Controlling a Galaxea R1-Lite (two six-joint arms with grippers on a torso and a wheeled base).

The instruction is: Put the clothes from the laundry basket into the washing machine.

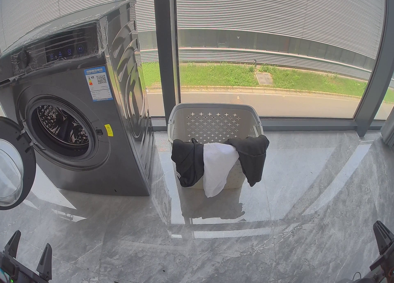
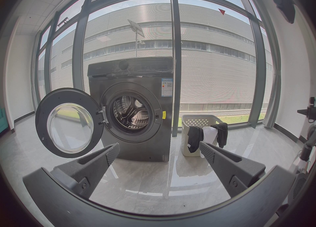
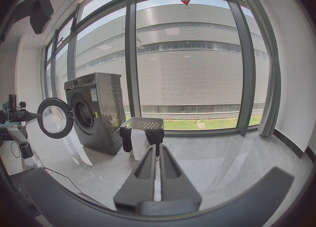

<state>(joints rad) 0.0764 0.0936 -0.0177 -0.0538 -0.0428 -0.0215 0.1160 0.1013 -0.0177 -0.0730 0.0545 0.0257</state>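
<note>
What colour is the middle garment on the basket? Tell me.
The middle garment is white, clearest in the head view.

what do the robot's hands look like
Both are matte dark grey. The left hand has two long wedge-shaped fingers tapering to tips with textured inner faces, each with a round screw near the base. The right hand matches, with long recessed grooves along its fingers.

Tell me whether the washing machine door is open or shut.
Open. The door is swung out to one side, and the drum shows bare through the opening.
</note>
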